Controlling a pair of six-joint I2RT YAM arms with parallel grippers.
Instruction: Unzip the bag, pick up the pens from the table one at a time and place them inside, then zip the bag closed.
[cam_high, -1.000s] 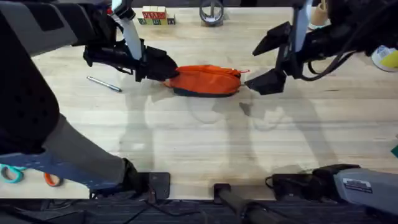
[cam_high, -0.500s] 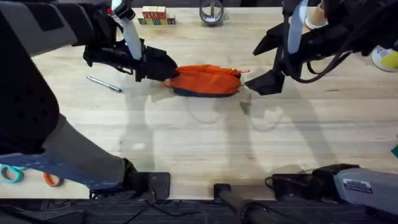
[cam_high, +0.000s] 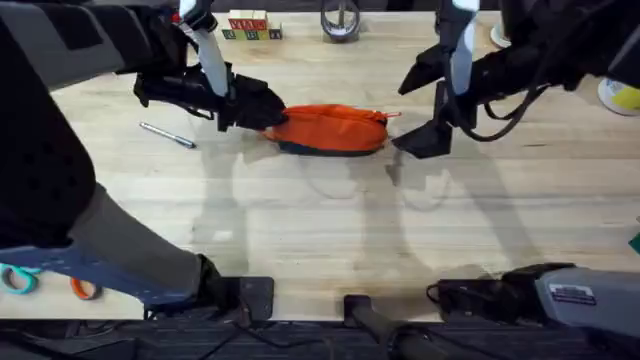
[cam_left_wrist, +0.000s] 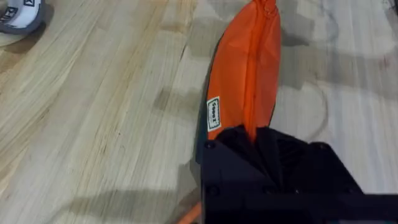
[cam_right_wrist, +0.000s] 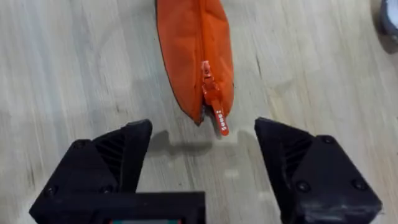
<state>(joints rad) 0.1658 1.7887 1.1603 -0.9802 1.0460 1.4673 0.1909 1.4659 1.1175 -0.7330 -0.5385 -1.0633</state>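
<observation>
The table (cam_high: 320, 230) carries the bag (cam_high: 330, 128) lying crosswise, its long axis running from the left gripper (cam_high: 262, 108), pressed shut on the bag's left end, to the right gripper (cam_high: 418, 108), spread wide just off the right end. The pull (cam_right_wrist: 219, 119) points at the nearer right gripper. Against a second ago, that gripper has edged slightly closer to the bag.
</observation>
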